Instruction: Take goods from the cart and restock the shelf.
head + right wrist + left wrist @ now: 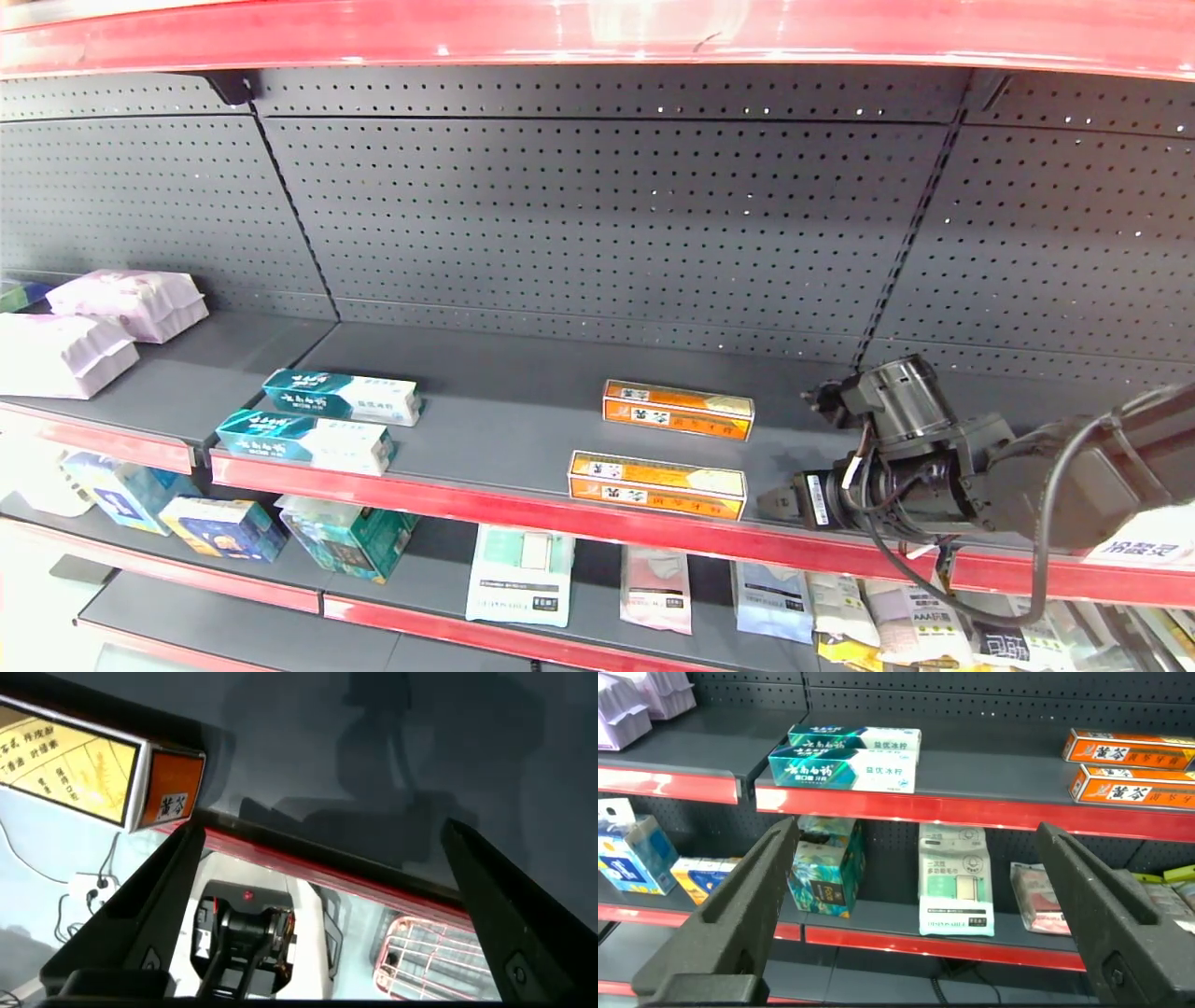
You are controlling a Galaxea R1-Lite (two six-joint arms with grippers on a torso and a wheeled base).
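We are finding the right gripper (780, 504) hanging at the red front lip of the shelf (523, 411), its fingers spread wide with nothing between them. It is sitting just right of the near orange box (658, 483), whose end flap is showing dark characters on orange in the right wrist view. Behind that box, a second orange box (679, 409) is lying flat and parallel; both are wearing pale label panels with dark script.

The left gripper (917, 831) is also gaping open and empty, facing the shelf front.

Further left, two teal-and-white boxes (306, 441) are lying one behind the other, with white characters printed on the teal half. At the far left, pink-and-white packs (126, 301) are resting. Below, packets (520, 574) are lining the lower shelf.
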